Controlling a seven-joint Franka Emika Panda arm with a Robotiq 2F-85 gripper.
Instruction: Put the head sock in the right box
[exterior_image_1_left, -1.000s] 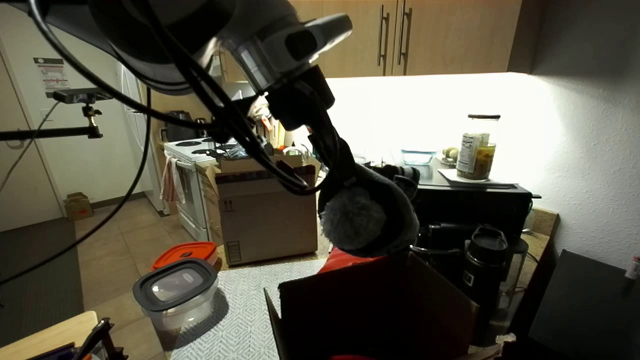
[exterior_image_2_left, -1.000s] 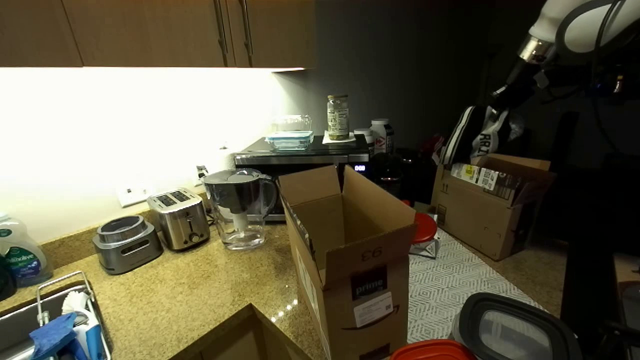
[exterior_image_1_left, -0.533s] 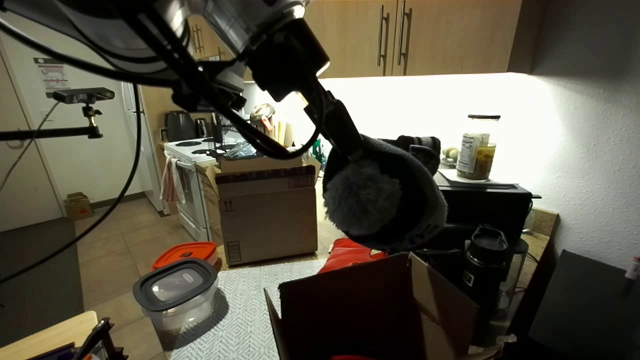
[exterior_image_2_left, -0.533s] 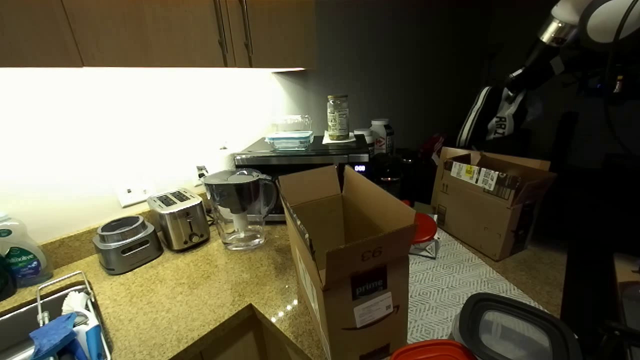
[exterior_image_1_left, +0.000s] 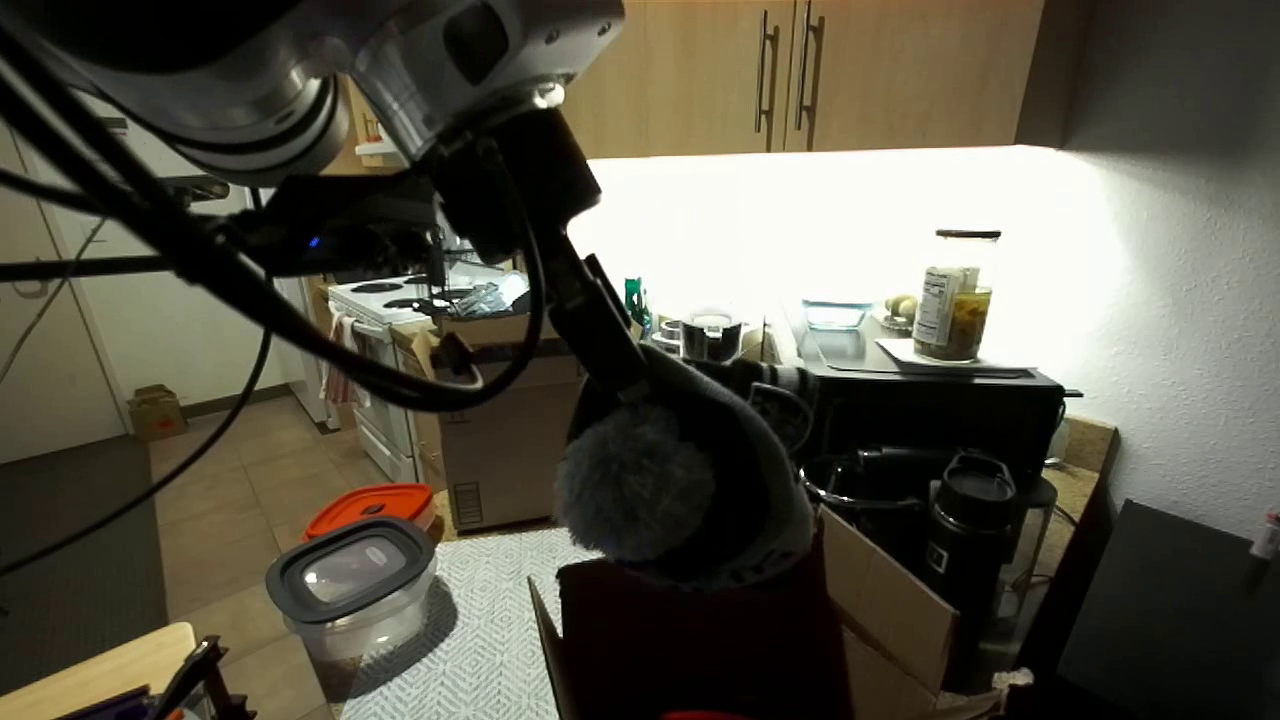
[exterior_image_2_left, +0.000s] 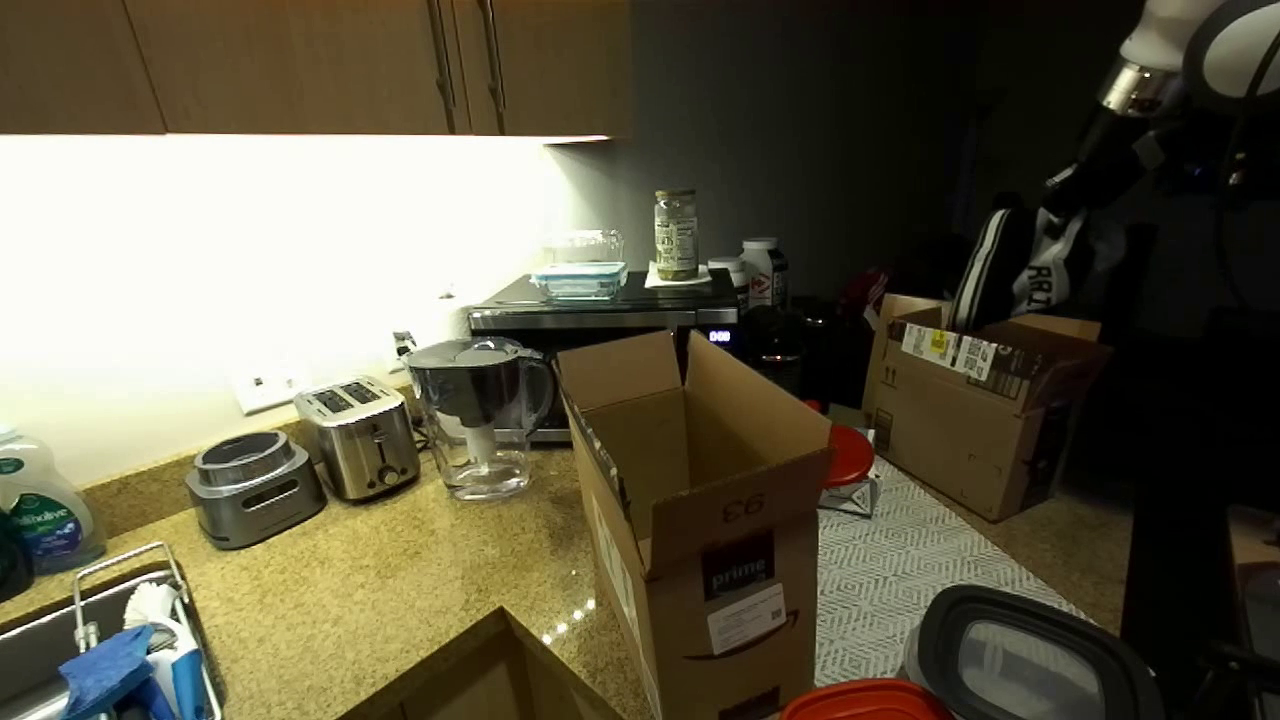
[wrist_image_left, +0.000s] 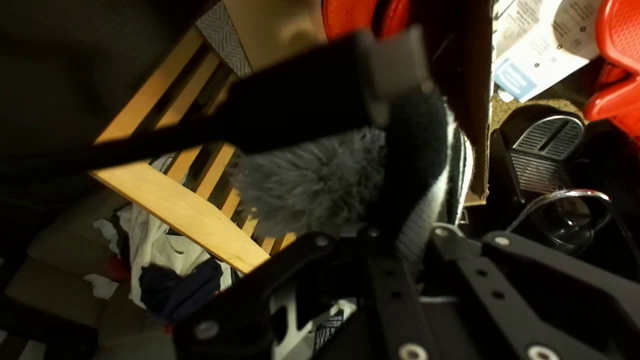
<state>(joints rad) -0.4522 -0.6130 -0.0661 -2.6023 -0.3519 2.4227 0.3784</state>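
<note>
The head sock, a floppy black, white and grey knit hat with a fluffy grey pompom, hangs tilted from my gripper in both exterior views (exterior_image_1_left: 635, 485) (exterior_image_2_left: 1045, 275). My gripper (exterior_image_1_left: 632, 385), also in an exterior view (exterior_image_2_left: 1055, 205), is shut on its edge. In the wrist view, the sock (wrist_image_left: 320, 187) lies between and beyond the dark fingers (wrist_image_left: 407, 242); the fingertips are partly hidden. The right box stands open below, with tan flaps and dark insides (exterior_image_1_left: 890, 600) (exterior_image_2_left: 930, 435). The sock's lower end hangs at or just above its opening. A red item (exterior_image_1_left: 705, 714) shows inside.
Another open cardboard box (exterior_image_2_left: 735, 640) stands across the patterned mat (exterior_image_1_left: 500, 600), with lidded tubs (exterior_image_1_left: 350, 575) beside it. A black appliance with a flask (exterior_image_1_left: 975, 520) stands close beside the right box. A slatted wooden seat (wrist_image_left: 185, 210) is below. A blurred cable plug (wrist_image_left: 310, 95) crosses the wrist view.
My gripper first rose with the sock, then came down and back over the right box. The sock now hangs lower than half a second ago. The boxes have not moved.
</note>
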